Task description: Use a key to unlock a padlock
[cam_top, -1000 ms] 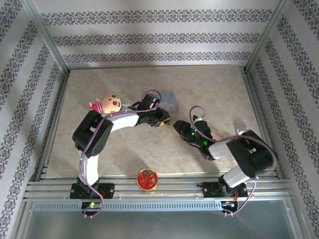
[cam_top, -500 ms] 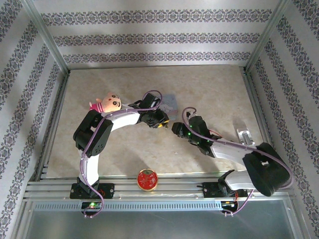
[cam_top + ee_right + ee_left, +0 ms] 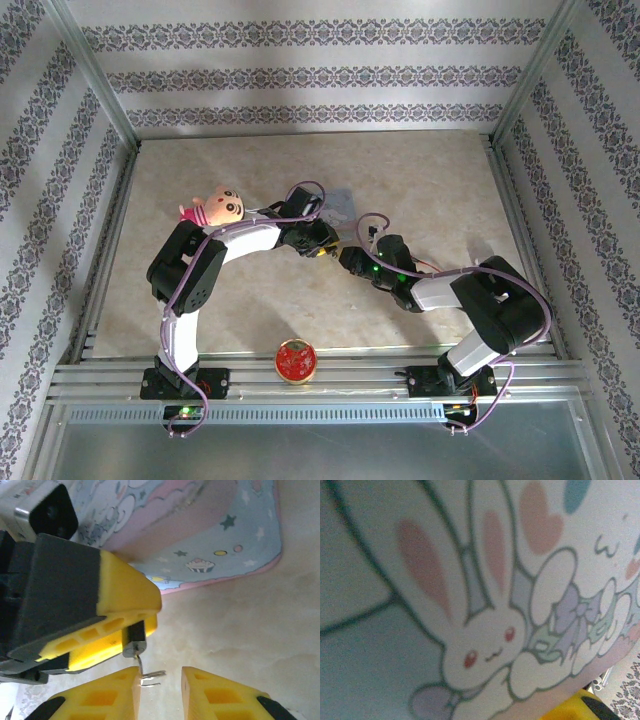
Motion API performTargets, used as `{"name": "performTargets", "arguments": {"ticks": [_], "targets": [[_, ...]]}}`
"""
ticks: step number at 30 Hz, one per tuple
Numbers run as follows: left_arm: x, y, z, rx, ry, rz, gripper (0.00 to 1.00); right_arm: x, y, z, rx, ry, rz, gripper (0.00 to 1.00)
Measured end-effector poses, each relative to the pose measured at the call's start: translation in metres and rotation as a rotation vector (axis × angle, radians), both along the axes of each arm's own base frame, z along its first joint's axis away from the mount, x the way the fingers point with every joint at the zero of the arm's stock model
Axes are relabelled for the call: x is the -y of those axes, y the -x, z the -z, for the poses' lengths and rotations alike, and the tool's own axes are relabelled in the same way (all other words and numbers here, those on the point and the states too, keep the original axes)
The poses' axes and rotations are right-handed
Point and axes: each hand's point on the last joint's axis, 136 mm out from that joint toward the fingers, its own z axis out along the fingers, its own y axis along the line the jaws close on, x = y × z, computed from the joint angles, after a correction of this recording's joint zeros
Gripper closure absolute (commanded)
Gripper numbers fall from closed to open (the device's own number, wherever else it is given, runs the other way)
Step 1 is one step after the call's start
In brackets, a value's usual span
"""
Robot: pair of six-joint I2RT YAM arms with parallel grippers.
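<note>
Leftmost on the bench (image 3: 430,180) lies a pink-faced doll (image 3: 215,205), just beyond the left arm's elbow. At the near edge, between the two bases, sits a round red disc (image 3: 296,360).

The left arm reaches toward the middle of the bench, and the left end effector (image 3: 322,244) sits at the near edge of a pastel pouch (image 3: 342,204). The left wrist camera is pressed up close to that pouch, showing a white rabbit print, with one yellow fingertip (image 3: 576,707) at the lower right corner.

From the right wrist view, the left end effector's yellow pads are drawn together on a small dark and silver object, which I take to be the padlock (image 3: 134,639). It is pinched at the tips and held off the bench, just in front of the pouch. A thin metal piece (image 3: 149,676) hangs from its lower end; I cannot tell whether it is the key or a ring.

Just to the right, the right end effector (image 3: 348,257) faces the left one, tip to tip and almost touching. Its fingers (image 3: 100,700) stand moderately apart and grip nothing. The hanging metal piece sits in the gap between them, close to the left-hand finger in that view. The right arm bends back toward its base at the near right.
</note>
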Motion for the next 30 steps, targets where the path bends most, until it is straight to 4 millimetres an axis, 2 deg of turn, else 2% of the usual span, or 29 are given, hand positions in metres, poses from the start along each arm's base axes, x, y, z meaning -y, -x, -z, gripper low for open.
{"name": "performTargets", "arguments": {"ticks": [6,19,21,23,24,26,30], "targets": [[0.002,-0.001,-0.001,0.004,0.01,0.003,0.97,-0.001,-0.001,-0.003,0.011,-0.008,-0.002,0.73],[0.003,-0.002,-0.001,0.011,0.02,-0.001,0.97,-0.015,-0.009,0.004,-0.014,-0.059,-0.025,0.82],[0.003,-0.003,-0.001,0.014,0.02,-0.002,0.97,-0.016,-0.01,0.004,-0.015,-0.07,-0.025,0.88],[0.002,-0.004,-0.001,0.018,0.016,-0.007,0.97,-0.018,-0.011,0.003,-0.011,-0.084,-0.029,1.0],[0.002,-0.005,0.0,0.02,0.014,-0.009,0.95,-0.019,-0.011,0.003,-0.017,-0.099,-0.028,1.0],[0.0,-0.006,0.001,0.026,0.012,-0.014,0.82,-0.02,-0.013,0.003,-0.013,-0.113,-0.029,1.0],[-0.001,-0.011,0.001,0.05,0.024,-0.028,0.63,-0.021,-0.018,0.004,-0.018,-0.166,-0.014,1.0]]}}
